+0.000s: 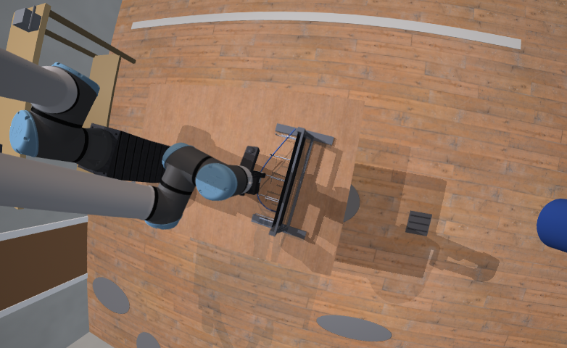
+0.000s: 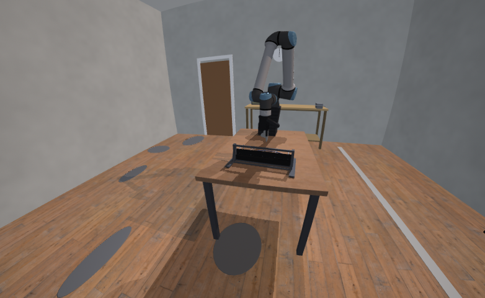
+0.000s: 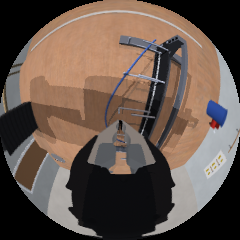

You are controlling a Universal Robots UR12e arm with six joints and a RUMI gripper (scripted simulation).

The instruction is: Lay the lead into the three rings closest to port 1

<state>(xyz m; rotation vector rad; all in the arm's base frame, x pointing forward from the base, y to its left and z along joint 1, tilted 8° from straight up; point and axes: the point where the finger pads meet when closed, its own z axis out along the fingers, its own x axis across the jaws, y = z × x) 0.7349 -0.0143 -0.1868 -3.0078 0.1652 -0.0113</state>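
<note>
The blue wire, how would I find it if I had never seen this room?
Look at the wooden table in the middle of the room, then at the dark rack standing on it. The blue lead loops along the rack's arm-facing side, near the gripper; it is the only thin, curvy blue thing there.
</note>
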